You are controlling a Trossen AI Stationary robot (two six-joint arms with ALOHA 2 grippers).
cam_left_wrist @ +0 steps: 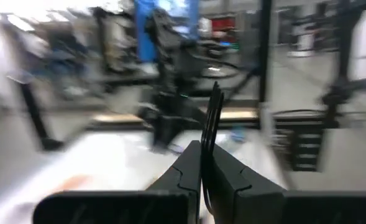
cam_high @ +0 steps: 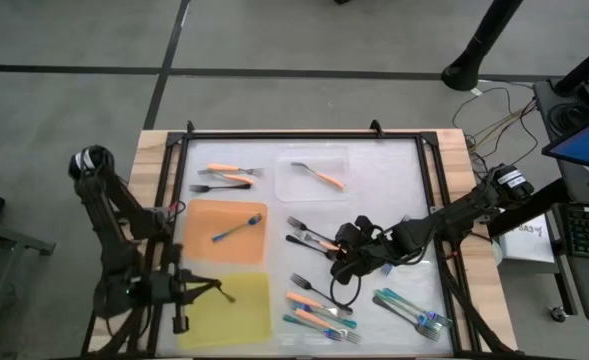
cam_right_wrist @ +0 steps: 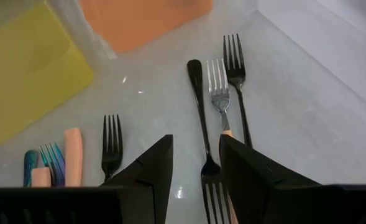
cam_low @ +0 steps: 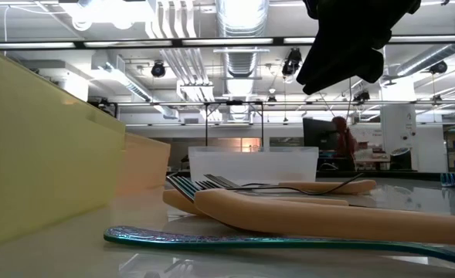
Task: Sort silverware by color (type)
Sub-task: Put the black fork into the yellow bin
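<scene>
From above, the pale glossy table (cam_high: 374, 200) carries an orange tray (cam_high: 199, 232) with one teal fork (cam_high: 236, 230) on it, a yellow tray (cam_high: 244, 305) at six o'clock of that, and a clear tray (cam_high: 309, 158) at twelve o'clock holding an orange-handled fork (cam_high: 321, 176). More forks lie scattered: orange and black ones (cam_high: 224, 177) at eleven o'clock, black ones (cam_high: 309, 238) at centre, teal ones (cam_high: 414, 310) at five o'clock. The right gripper (cam_high: 346, 262) reaches in low from three o'clock, arm stretched nearly flat; the left gripper (cam_high: 224, 293) sits folded over the yellow tray. The low view adds what the top cannot: smooth rounded orange handles (cam_low: 327, 216) and a shimmering teal handle (cam_low: 273, 241) up close. The left wrist view shows its fingers (cam_left_wrist: 186, 171) pressed together on a thin black fork (cam_left_wrist: 212, 118), standing upright. The right wrist view shows its fingers (cam_right_wrist: 151, 168) parted, empty, straddling a slim black fork (cam_right_wrist: 201, 124) beside a silvery-tined one (cam_right_wrist: 219, 93).
</scene>
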